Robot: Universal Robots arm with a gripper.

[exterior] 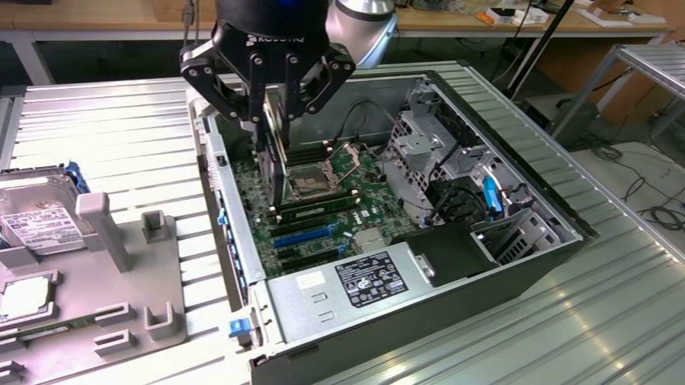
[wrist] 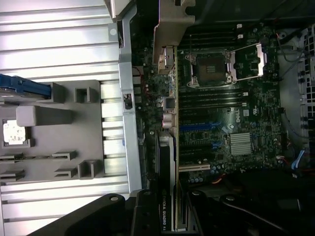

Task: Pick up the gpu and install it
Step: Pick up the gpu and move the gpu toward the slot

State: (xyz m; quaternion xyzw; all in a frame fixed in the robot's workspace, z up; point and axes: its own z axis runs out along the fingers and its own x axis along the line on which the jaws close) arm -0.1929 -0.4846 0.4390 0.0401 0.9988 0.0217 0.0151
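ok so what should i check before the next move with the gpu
1. gpu held by gripper: ok, it hangs upright in the grip.
2. gpu over the open case: ok, it is above the motherboard.
3. blue slots free: ok, nothing is plugged in them.
4. gpu edge lined up with a slot: cannot tell.
5. gpu seated: not ok, it is not in a slot yet.
6. cables clear of gpu: ok, they lie off to the side.
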